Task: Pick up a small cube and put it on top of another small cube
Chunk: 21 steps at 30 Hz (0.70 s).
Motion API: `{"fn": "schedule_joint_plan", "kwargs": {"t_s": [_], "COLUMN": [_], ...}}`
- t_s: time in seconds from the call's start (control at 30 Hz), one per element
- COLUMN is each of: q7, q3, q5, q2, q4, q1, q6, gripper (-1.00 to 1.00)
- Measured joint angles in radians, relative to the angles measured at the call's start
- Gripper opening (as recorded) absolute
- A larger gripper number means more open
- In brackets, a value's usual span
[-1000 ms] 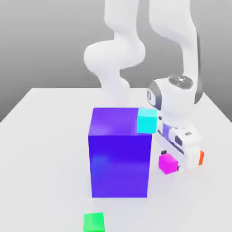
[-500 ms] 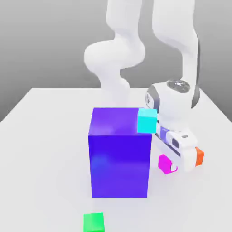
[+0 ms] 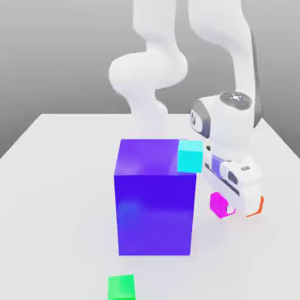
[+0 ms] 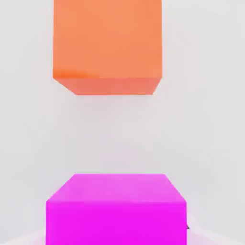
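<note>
The counter [image 3: 64,193] is a plain white top, and the arm [image 3: 225,126] bends low over its far right part in the exterior view, the hand tipped down toward the surface. A big blue block [image 3: 155,196] stands near the middle of the counter, with a cyan cube [image 3: 190,156] showing at its upper right corner; whether that cube sits on the block or behind it I cannot tell. The claw [image 3: 228,208] is clamped on the pink cube [image 3: 220,204], just beside the block's right face.

The step in hand looks like the lift and carry. The likely goal is the orange cube [image 4: 107,45], which in the hand view lies just ahead of the pink one with bare counter between them; in the exterior view only a sliver of it peeks out past the hand. To do this well, raise the pink cube straight up until its underside clears the orange top, then travel across level, keeping away from the blue block's side. Square the two cubes' faces before lowering, since both tops are small and an offset would tip the stack. Set it down gently and release only once it rests flat.

A green cube [image 3: 121,287] sits near the counter's front edge, well apart.

The pink cube is a plain, even magenta with sharp edges and no markings, far smaller than the blue block and close in size to the orange cube.
</note>
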Motion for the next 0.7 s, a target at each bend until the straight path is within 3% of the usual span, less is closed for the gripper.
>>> {"fn": "schedule_joint_plan", "kwargs": {"t_s": [0.47, 0.7], "q7": [0.247, 0.446], "q3": [0.009, 0.002], "q5": [-0.308, -0.318], "q2": [-0.163, -0.152], "q4": [-0.073, 0.047], "q1": [-0.068, -0.125], "q6": [-0.069, -0.172], "gripper": [-1.00, -1.00]}}
